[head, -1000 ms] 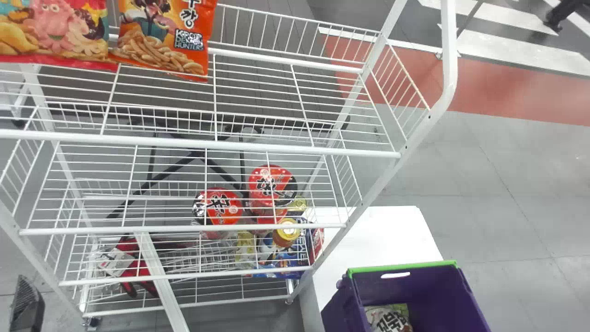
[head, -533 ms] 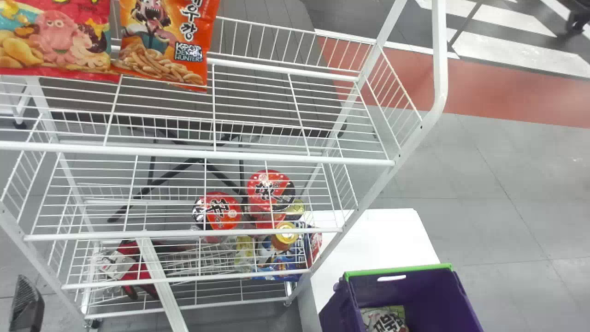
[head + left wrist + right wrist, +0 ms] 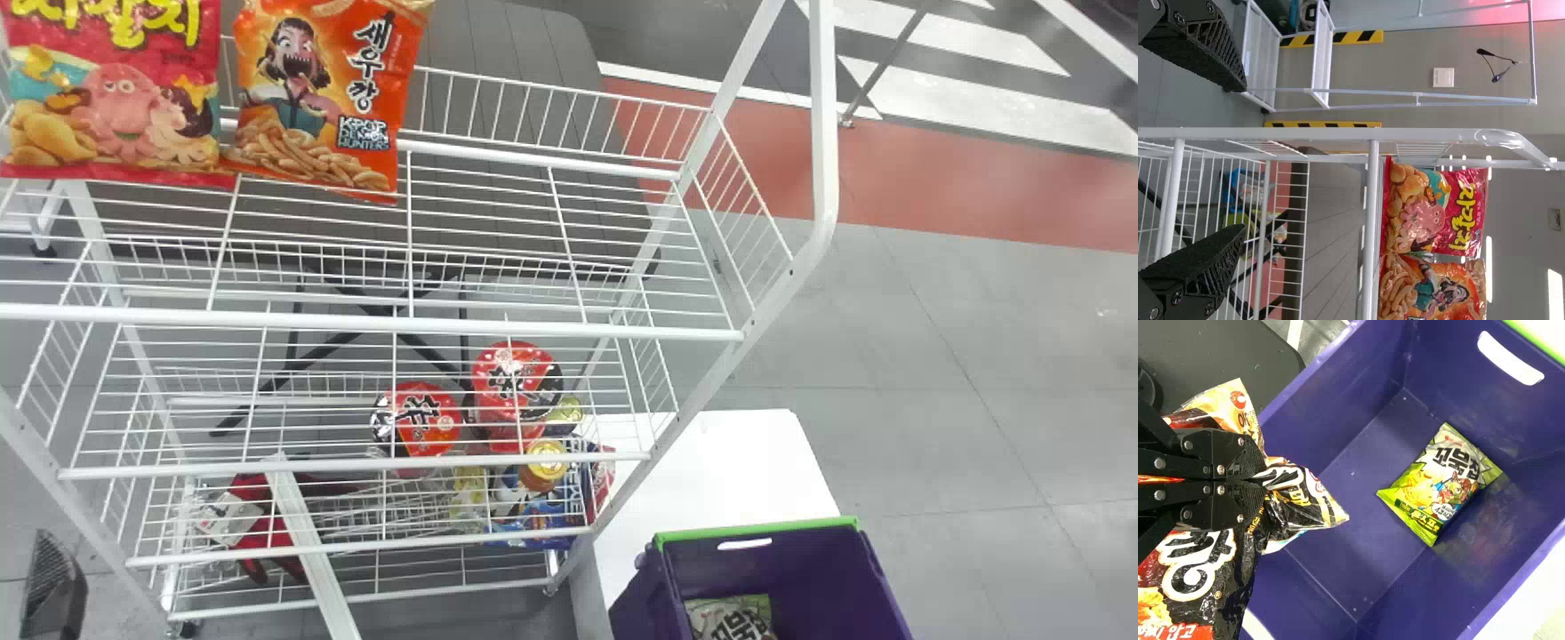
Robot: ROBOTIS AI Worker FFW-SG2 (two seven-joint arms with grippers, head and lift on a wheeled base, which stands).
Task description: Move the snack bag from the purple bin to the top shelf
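Shelf (image 3: 533, 328) slid down head view; right pincer (image 3: 1263, 479) clamps snack bag (image 3: 1198, 567).

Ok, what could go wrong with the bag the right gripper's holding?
The right gripper pinches the snack bag in a bunched fold, so it might slip. In the right wrist view it overlaps the purple bin's rim, and may snag. If put on the top shelf, it could knock the red bag or orange bag.
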